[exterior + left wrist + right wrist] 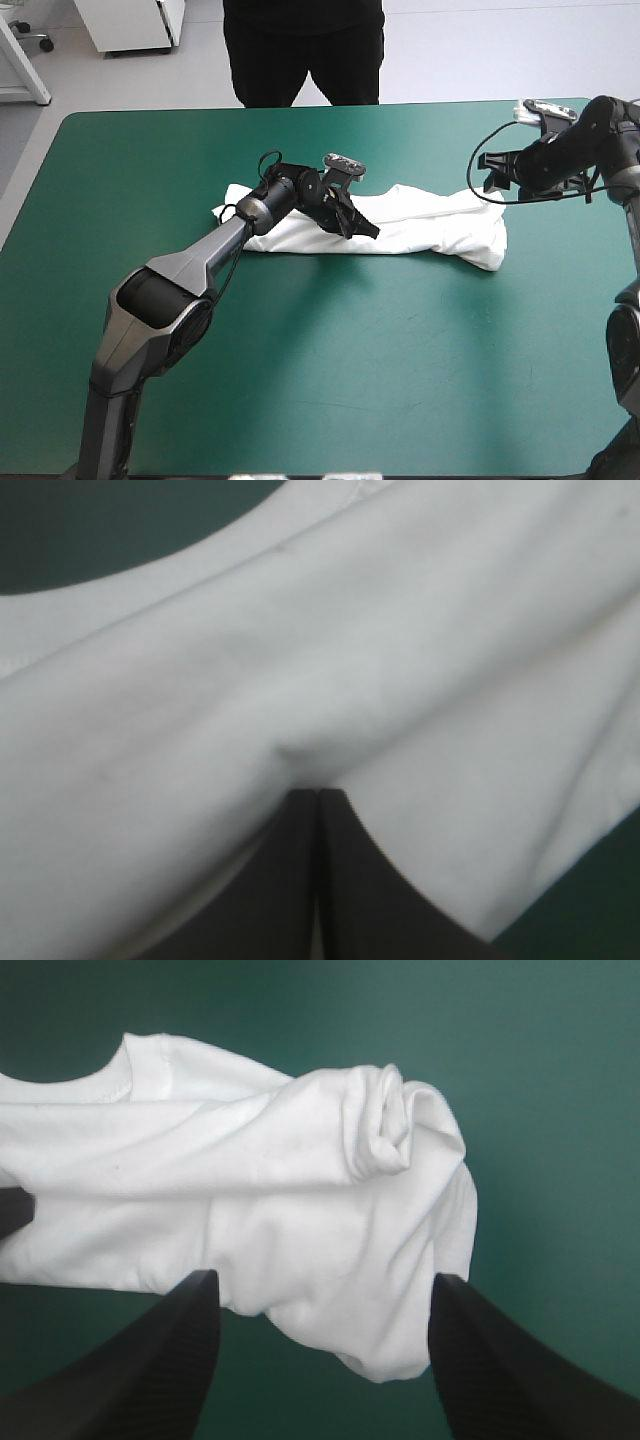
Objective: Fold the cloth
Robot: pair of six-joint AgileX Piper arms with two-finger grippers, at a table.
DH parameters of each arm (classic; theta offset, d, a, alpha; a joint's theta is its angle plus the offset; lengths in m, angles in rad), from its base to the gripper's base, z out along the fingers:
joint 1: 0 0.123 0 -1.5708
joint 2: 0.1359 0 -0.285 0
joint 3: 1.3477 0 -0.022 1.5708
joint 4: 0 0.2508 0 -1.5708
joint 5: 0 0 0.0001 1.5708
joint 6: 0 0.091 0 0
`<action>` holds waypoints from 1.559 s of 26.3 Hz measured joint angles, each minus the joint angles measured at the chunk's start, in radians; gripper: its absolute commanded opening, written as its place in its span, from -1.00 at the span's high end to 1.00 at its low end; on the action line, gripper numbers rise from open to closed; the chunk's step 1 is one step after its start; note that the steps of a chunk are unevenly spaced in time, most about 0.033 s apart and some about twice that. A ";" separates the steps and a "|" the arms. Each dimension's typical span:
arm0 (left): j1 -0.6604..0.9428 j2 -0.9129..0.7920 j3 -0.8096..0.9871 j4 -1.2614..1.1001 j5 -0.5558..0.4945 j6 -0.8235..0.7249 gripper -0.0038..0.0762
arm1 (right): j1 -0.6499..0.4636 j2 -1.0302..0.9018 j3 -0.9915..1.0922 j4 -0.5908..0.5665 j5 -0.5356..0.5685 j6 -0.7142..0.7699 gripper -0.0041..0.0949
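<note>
Folded T-shirt with both grippers, three views.

**High view.** We see the white T-shirt point(430, 225) as a long, narrow folded bundle lying across the teal-green table cover point(300, 380). The table's far edge is nearer to the T-shirt than its near edge. The left gripper point(358, 222) rests on top of the T-shirt, roughly at the middle of its length. The right gripper point(492, 175) hangs just off the T-shirt's right end, on its far side and clear of the cloth.

**Left wrist view.** The T-shirt point(350, 630) fills nearly the whole view as soft diagonal folds. The left gripper point(318, 798) has its black fingers point(280, 880) drawn together into one pointed arch with only a thin seam between them. A small pucker of cloth is gathered at their tips, but we read them as resting on the T-shirt, not pinching it. Slivers of the teal-green cover point(80, 530) show past the T-shirt's edges.

**Right wrist view.** The right gripper point(325, 1278) has its black fingers point(170, 1360) spread wide and holding nothing. The T-shirt point(250, 1180) lies just ahead of them, its rounded end between the two tips. We note the ribbed neckline point(115, 1085) on the T-shirt's far side and a rolled fold point(385, 1120) near its end. The teal-green cover point(540, 1060) surrounds that end.
</note>
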 measured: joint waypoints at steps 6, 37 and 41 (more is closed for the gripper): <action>-0.001 0.000 0.000 0.000 0.002 0.000 0.93 | -0.005 0.167 0.000 -0.024 0.024 -0.022 -0.44; -0.001 0.000 -0.001 0.001 0.006 0.000 0.93 | 0.018 0.318 0.013 0.272 0.022 -0.157 0.95; -0.001 0.000 -0.001 0.001 0.007 0.000 0.93 | 0.018 0.233 0.016 0.284 0.022 -0.157 0.95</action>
